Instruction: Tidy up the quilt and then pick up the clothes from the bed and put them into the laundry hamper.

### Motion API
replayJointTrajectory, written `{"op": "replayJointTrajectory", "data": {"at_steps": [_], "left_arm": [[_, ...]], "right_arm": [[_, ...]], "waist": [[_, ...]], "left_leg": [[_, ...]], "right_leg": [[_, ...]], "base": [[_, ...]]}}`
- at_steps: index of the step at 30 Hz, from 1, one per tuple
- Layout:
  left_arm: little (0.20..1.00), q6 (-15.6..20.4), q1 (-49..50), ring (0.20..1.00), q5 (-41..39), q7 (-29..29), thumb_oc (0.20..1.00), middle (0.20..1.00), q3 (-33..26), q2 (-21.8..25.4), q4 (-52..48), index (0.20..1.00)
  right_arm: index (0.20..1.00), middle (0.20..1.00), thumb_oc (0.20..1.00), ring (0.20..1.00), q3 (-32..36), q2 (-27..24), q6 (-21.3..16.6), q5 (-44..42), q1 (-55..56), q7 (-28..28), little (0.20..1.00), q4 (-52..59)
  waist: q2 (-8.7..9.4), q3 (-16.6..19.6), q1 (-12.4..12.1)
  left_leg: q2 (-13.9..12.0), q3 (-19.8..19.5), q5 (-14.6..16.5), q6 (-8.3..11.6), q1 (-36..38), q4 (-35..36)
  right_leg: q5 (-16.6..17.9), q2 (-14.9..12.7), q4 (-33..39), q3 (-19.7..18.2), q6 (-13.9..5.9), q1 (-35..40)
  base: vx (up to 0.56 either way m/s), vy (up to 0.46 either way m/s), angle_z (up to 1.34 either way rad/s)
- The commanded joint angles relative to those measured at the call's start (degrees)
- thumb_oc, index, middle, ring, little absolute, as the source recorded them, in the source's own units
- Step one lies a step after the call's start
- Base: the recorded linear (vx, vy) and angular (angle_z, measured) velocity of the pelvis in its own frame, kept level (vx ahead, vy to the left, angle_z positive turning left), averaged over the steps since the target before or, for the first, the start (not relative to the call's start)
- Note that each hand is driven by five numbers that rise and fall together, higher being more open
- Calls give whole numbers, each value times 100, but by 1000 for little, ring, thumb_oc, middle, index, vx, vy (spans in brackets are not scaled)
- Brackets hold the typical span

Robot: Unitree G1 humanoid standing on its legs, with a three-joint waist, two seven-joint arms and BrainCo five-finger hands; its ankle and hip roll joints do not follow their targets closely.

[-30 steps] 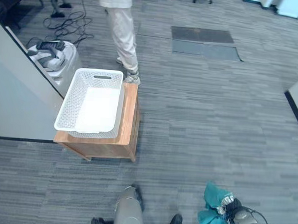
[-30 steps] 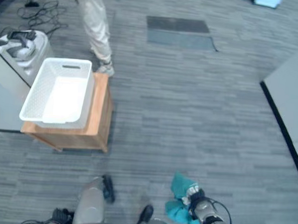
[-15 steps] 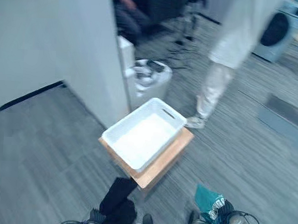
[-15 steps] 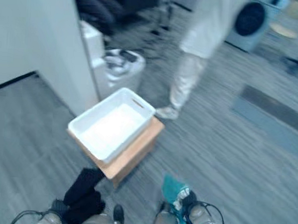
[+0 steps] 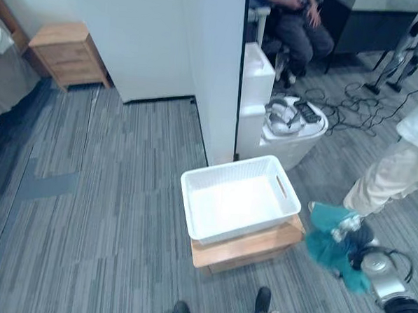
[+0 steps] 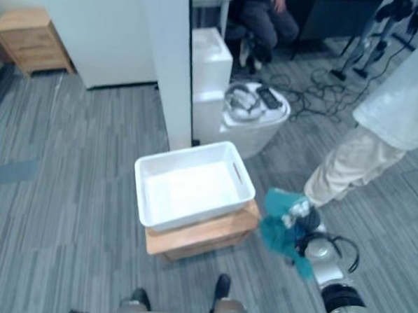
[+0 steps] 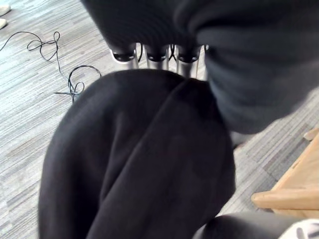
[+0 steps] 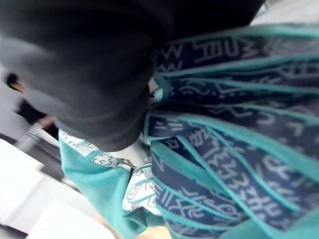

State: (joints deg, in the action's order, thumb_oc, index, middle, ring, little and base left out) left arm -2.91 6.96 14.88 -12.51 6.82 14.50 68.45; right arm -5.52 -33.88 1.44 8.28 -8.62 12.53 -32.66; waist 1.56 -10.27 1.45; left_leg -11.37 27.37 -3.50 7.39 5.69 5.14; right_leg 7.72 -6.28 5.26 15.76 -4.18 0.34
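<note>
A white perforated laundry hamper [image 5: 226, 166] stands empty on a low wooden stool [image 5: 243, 248] straight ahead. My right hand [image 5: 352, 230] hovers just off the stool's right end, shut on a bunched teal garment [image 5: 329, 243]. In the right wrist view this teal and navy patterned garment [image 8: 224, 149] hangs past the hand's dark cover [image 8: 84, 74]. My left hand [image 7: 157, 54] is shut on a black garment [image 7: 139, 159] that drapes down over its fingers, with a corner of the wooden stool [image 7: 289, 194] beside it.
A person in beige trousers [image 5: 390, 180] stands right of the stool, close to my right hand. Behind the hamper are a white partition wall [image 5: 214, 58], a white round bin [image 5: 291, 129] and a seated person [image 5: 300, 28]. A wooden nightstand [image 5: 64, 47] is far left.
The whole view has swung round, so the hamper now lies straight ahead. My right hand, still holding the teal garment, now shows higher, beside the stool's right end.
</note>
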Motion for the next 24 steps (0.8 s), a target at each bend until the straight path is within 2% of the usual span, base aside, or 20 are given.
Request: {"op": "replayJointTrajectory", "data": {"at_steps": [1,4,9,11,13,14,15,16,19,20,21,22,24], "left_arm": [[200,25,-325,200,257,-41,200,200,189,285,225,200],[200,63,-270,200,237,20,200,200,259,328,159,200],[200,95,-318,200,102,-23,200,200,320,330,78,200],[200,167,-364,200,-75,-107,200,200,396,332,-55,200],[200,231,-391,200,-181,-170,200,200,397,334,-182,200],[200,291,-422,200,-267,-243,200,200,431,361,-431,200],[200,516,-471,200,-379,-365,200,200,552,452,-1116,200],[200,507,-460,200,-381,-362,200,200,545,452,-1135,200],[200,836,-545,200,-612,-468,200,200,685,713,-2511,200],[200,1058,-633,200,-639,-487,200,200,752,958,-3441,200],[200,1041,-612,200,-642,-476,200,200,745,975,-3475,200],[200,1209,-733,200,-613,-481,200,200,748,1208,-4159,200],[200,1267,-798,200,-595,-474,200,200,714,1357,-4544,200]], "right_arm": [[200,200,200,200,164,-459,-249,256,-548,180,200,400],[200,200,200,200,-66,-1069,-384,368,-1374,196,200,1086],[200,200,200,200,-568,-1311,-464,411,-2249,175,200,1490],[200,200,200,200,-991,-1279,-488,357,-2768,131,200,1373],[200,200,200,200,-1124,-1289,-496,364,-2919,125,200,1307],[200,200,200,200,-1270,-1256,-493,403,-3062,135,200,1202],[200,200,200,200,-1525,-1259,-498,598,-3314,205,200,1000],[200,200,200,200,-1543,-1254,-507,598,-3334,213,200,979],[200,200,200,200,-1892,-1072,-411,932,-3530,345,200,250],[470,470,470,470,-1966,-869,-342,1005,-3454,352,470,-226],[470,470,470,470,-1966,-857,-350,1006,-3456,358,470,-241],[1000,1000,1000,1000,-1985,-729,-292,1033,-3316,338,1000,-625],[1000,1000,1000,1000,-2039,-628,-283,1104,-3247,312,1000,-848]], "waist": [[-80,78,1],[-36,85,-160],[11,-5,-280],[33,-88,-411],[30,-125,-451],[17,-179,-499],[-22,-237,-600],[-25,-235,-591],[-100,-303,-743],[-171,-317,-815],[-164,-312,-811],[-217,-306,-872],[-229,-287,-896]], "left_leg": [[157,-33,365,-57,-116,-293],[167,-72,284,-41,-30,-87],[128,-140,221,-5,-122,-60],[97,-237,139,35,-290,-41],[85,-278,109,51,-358,-33],[75,-331,71,68,-451,-28],[60,-404,29,99,-566,-14],[59,-408,27,100,-571,-14],[40,-555,-45,138,-727,-14],[37,-632,-72,163,-802,-14],[37,-638,-73,164,-805,-14],[30,-701,-91,181,-836,-14],[32,-727,-107,198,-832,-14]], "right_leg": [[-977,-286,-78,262,-665,505],[-1002,-238,-71,323,-652,513],[-1014,-206,-75,394,-642,454],[-1000,-189,-75,472,-635,338],[-1001,-187,-71,513,-632,298],[-991,-186,-69,564,-628,244],[-991,-183,-57,645,-629,185],[-991,-181,-57,649,-628,182],[-1010,-190,-33,783,-630,152],[-1026,-202,-26,862,-638,156],[-1027,-201,-26,867,-638,157],[-1056,-204,-26,939,-636,195],[-1067,-203,-26,986,-634,234]], "base": [[78,28,20],[78,5,14],[27,-8,7],[-22,-28,16],[-14,-25,20],[-29,-40,28],[-31,-31,29],[-19,-39,25],[-8,-43,27],[-5,-35,35],[7,-50,31],[8,-29,33],[23,-34,27]]}}
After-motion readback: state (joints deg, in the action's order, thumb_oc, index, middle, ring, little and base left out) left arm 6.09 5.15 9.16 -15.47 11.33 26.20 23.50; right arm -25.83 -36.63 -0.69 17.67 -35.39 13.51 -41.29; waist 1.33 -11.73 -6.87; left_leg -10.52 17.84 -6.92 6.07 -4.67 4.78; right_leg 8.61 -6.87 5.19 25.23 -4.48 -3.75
